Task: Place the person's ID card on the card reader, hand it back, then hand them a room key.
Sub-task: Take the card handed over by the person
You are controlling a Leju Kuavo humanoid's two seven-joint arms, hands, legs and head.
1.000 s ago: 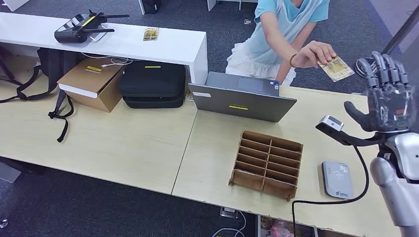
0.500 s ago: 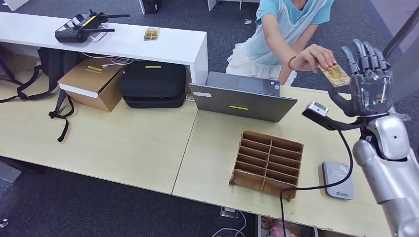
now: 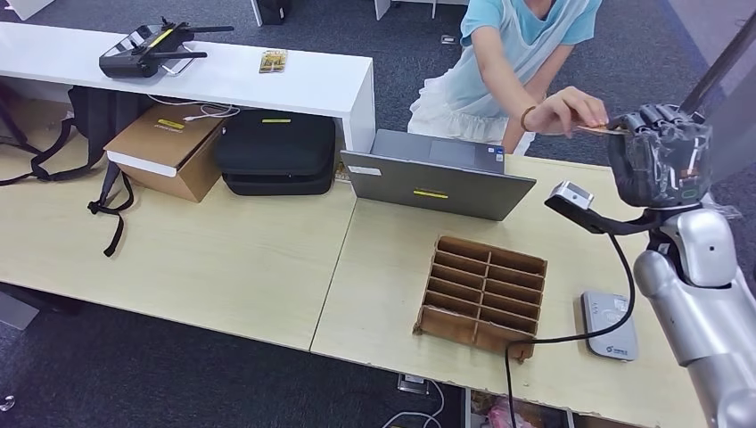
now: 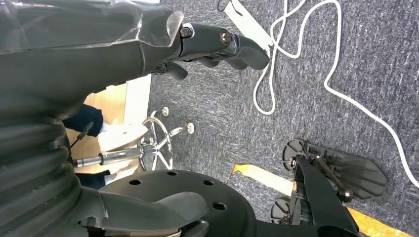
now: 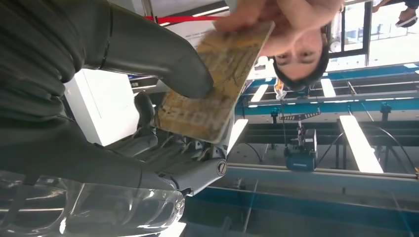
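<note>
- Because the robot stands behind it as a clerk would, the long pale desk (image 3: pixel 223 259) carries everything within reach of the arms, with the person (image 3: pixel 513 53) across its far edge.
- Set near the far edge with its lid facing the robot, the grey laptop (image 3: pixel 437 183) sits between the person and the working area.
- The brown slotted organiser (image 3: pixel 481 294) lies flat just in front of the laptop, probably to sort cards, though its slots look empty from the head view.
- The robot's right hand (image 3: pixel 661 152) is raised above the desk's far right corner to meet the offer; its fingers are curled in, and in the right wrist view the thumb (image 5: pixel 163 59) presses the card against the darker fingers beneath, so it appears to grip it.
- The card reader (image 3: pixel 609 324) waits on the desk just below that arm, a short carry away.
- The person's hand (image 3: pixel 564 109) has not let go.
- The ID card (image 5: pixel 217 79) is therefore held from both ends, in the air.
- The left hand (image 4: pixel 148 44) hangs low over the carpet, holding nothing, fingers loosely bent.
</note>
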